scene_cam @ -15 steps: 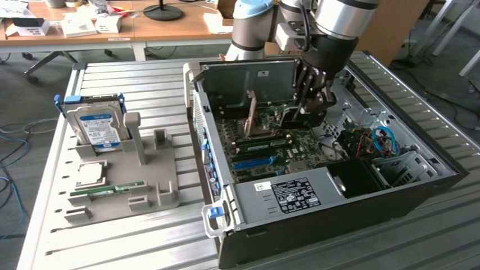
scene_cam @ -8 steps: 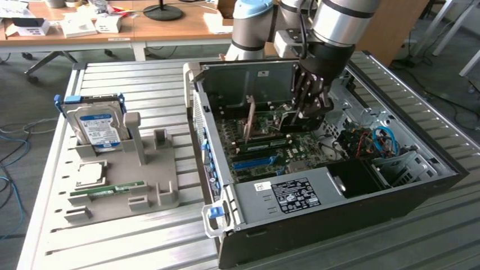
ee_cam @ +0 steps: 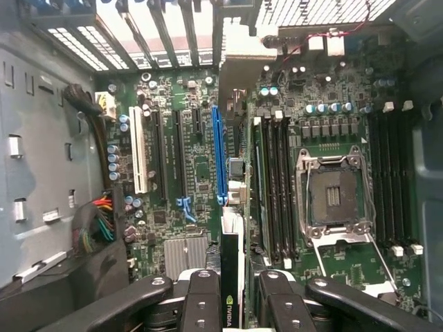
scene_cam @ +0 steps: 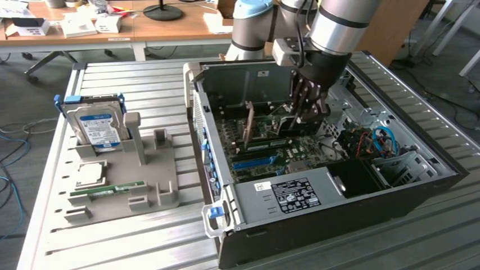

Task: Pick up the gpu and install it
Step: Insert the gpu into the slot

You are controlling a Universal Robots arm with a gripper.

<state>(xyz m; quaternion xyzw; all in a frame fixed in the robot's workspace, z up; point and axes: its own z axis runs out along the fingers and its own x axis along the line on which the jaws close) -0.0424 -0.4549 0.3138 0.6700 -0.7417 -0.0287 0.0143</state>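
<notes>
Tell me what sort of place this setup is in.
Probably a lab or workshop for computer assembly trials: an open computer case on a slatted metal table, with the fingers holding a graphics card inside it; a grey stand with a hard drive; and office desks behind.

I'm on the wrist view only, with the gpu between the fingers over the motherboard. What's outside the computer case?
Observer: A grey fixture on the table, at the exterior view's left, holds a hard drive standing upright.
Operator: Anything else in it?
Observer: A green RAM stick lies flat in it.
Operator: How does the machine sit?
Observer: The computer case lies on its side, open face up, and the arm reaches down into it with the gpu.
</notes>
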